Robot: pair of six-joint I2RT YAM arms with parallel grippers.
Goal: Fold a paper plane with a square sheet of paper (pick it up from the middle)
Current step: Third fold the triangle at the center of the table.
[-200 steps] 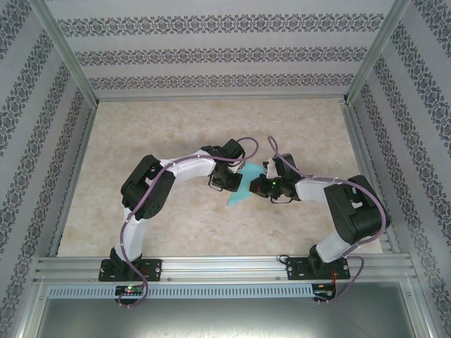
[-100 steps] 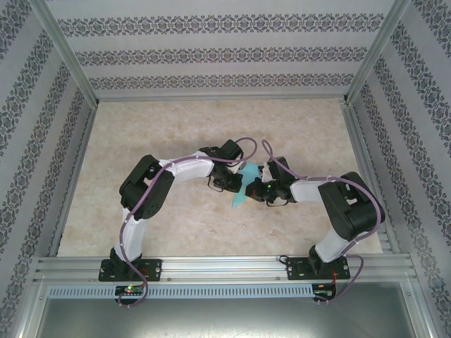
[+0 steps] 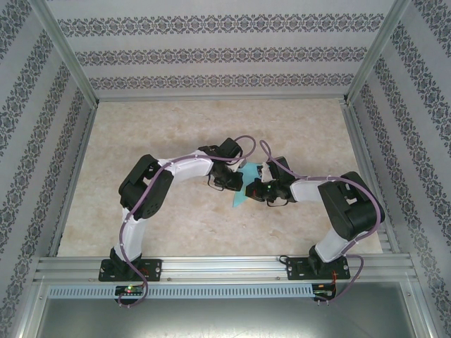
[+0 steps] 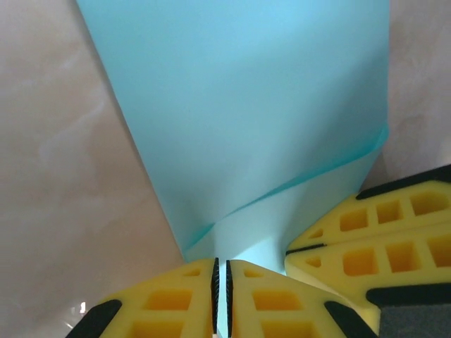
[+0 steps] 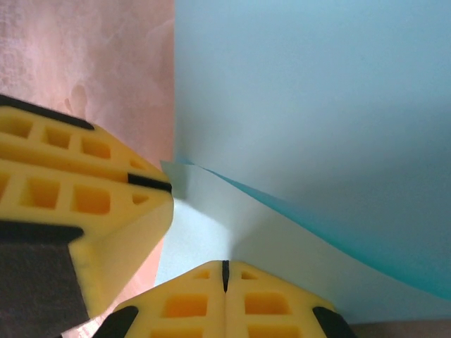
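Rising from the near rail [image 3: 225, 266], the left arm [image 3: 144, 190] and the right arm [image 3: 349, 208] bend inward and meet over the middle of the table [image 3: 176, 127]. Between the two wrists the paper [image 3: 240, 196] shows as a light-cyan sliver, with a pointed end toward the near side.

In the left wrist view, the left gripper [image 4: 220, 271] has its yellow fingers pressed almost together. Only a thin slit is left between them, and the paper's end runs into it, but the paper is not pinched there. In the right wrist view, the right gripper [image 5: 225, 271] has its fingers fully together on the same end of the paper. Each wrist view shows the other gripper's fingertips just beside its own, touching or nearly touching the sheet.

Just past the fingertips a folded edge crosses the paper on a slant, darker cyan along its line. Beyond that edge the paper spreads out wide and smooth, away from both grippers. I cannot tell whether it rests on the table or is lifted off it.

Farther back lies pale marbled tabletop, and patterned walls [image 3: 211, 53] close off the far side.
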